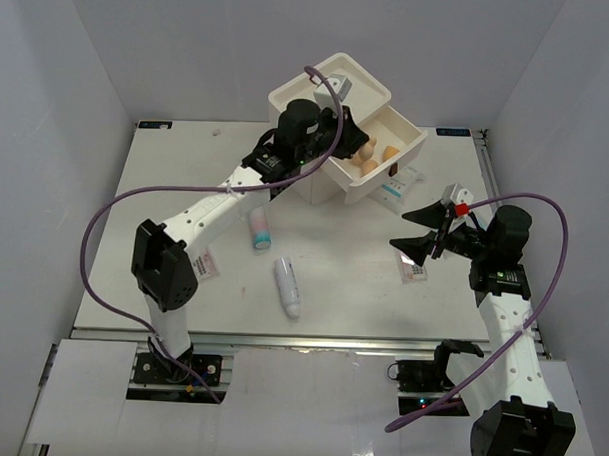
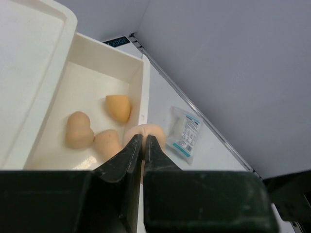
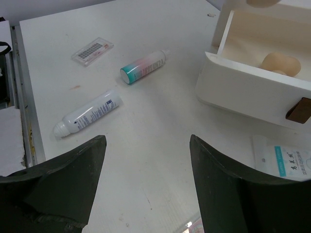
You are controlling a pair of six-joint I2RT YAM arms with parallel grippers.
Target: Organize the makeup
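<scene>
My left gripper (image 2: 144,138) is shut on a tan egg-shaped sponge (image 2: 154,131) and holds it over the open drawer (image 2: 138,73). Three more sponges (image 2: 79,129) lie inside that drawer (image 1: 408,142). In the top view the left gripper (image 1: 338,124) is at the drawer's left end. My right gripper (image 1: 416,237) is open and empty above the table, right of the tubes; it also shows in the right wrist view (image 3: 146,138). A teal-capped pink tube (image 1: 259,227) and a white tube (image 1: 287,286) lie mid-table. A blue-print sachet (image 1: 394,194) lies by the drawer front.
The white drawer box (image 1: 329,89) stands at the back centre, with a brown handle (image 3: 297,110) on the open drawer. A pink-print sachet (image 1: 208,266) lies at the left, another (image 1: 416,272) under the right gripper. Grey walls close in on three sides.
</scene>
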